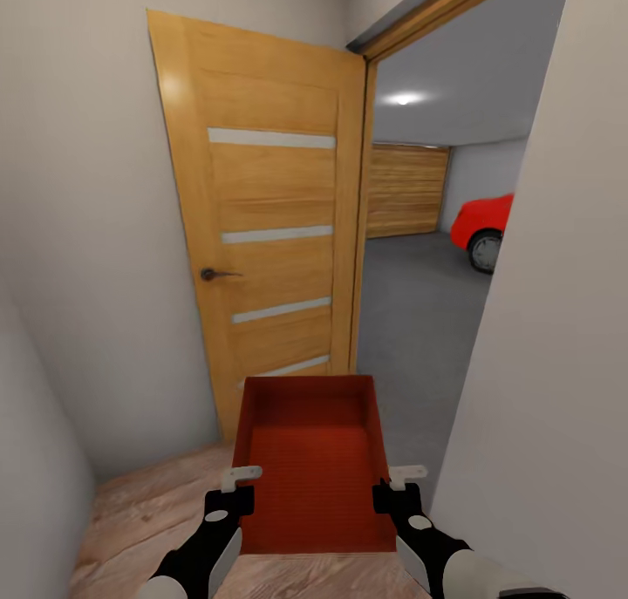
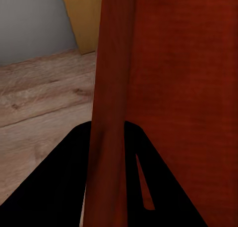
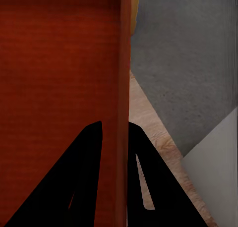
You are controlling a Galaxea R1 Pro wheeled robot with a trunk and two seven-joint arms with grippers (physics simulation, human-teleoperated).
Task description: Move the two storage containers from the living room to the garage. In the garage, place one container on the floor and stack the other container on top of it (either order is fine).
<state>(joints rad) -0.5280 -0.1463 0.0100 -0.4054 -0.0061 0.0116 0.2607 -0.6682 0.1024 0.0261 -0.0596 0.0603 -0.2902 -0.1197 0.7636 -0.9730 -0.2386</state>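
I carry one storage container (image 1: 316, 459), red-orange and lidless, level in front of me between my two hands. Nothing lies inside it; I can see its bare ribbed bottom and four thin straight walls.

My left hand (image 1: 232, 500) is clamped on the container's left wall near the corner closest to me: in my left wrist view the wall (image 2: 111, 103) runs between the two dark fingers (image 2: 59, 187), one on the outside and one on the inside. Under it lies the light wood plank floor (image 1: 131, 512).

My right hand (image 1: 392, 496) grips the right wall in the same way; in my right wrist view the thin wall (image 3: 124, 88) stands between its fingers (image 3: 74, 182), one inside the box and one outside.

To the left of the container's far end stands one wooden door (image 1: 262, 224), swung open against the white wall (image 1: 78, 233), with four pale glazed strips and one dark handle (image 1: 214, 274). Right of the door the opening shows the garage: its grey concrete floor (image 1: 419, 311), a wood-slat garage door (image 1: 406, 189) at the back, one lit ceiling lamp (image 1: 403, 98), and at the far right the rear of one red car (image 1: 482, 222) with one wheel (image 1: 485, 251) showing. A white wall (image 1: 558, 320) closes the right side near me.
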